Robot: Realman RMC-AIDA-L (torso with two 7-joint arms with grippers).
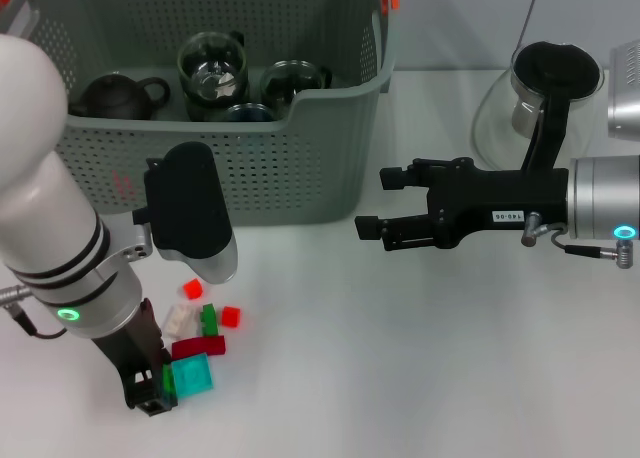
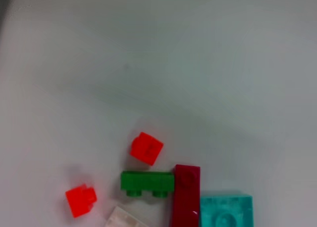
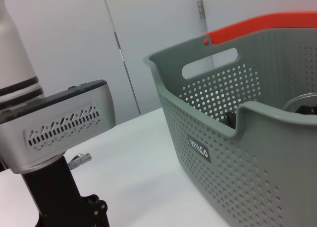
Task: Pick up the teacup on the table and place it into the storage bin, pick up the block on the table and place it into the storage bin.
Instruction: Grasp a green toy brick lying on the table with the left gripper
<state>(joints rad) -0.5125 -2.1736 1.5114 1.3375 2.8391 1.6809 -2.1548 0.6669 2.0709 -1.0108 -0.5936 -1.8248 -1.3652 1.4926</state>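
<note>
The grey-green perforated storage bin (image 1: 300,168) stands at the back; it also shows in the right wrist view (image 3: 233,152). Inside it are glass teacups (image 1: 212,71) and a dark teapot (image 1: 115,96). Several small blocks lie on the table at the front left: a teal block (image 1: 192,375), a dark red block (image 1: 198,347), a green block (image 1: 209,320) and a red block (image 1: 231,316). The left wrist view shows the teal (image 2: 225,212), dark red (image 2: 185,195) and green (image 2: 147,182) blocks too. My left gripper (image 1: 150,390) points down right beside the teal block. My right gripper (image 1: 375,203) is open and empty in front of the bin's right corner.
A glass pitcher (image 1: 545,88) with a black lid stands at the back right, behind my right arm. A white block (image 1: 182,320) and another red block (image 1: 192,288) lie among the others. The left arm's housing (image 3: 59,130) shows in the right wrist view.
</note>
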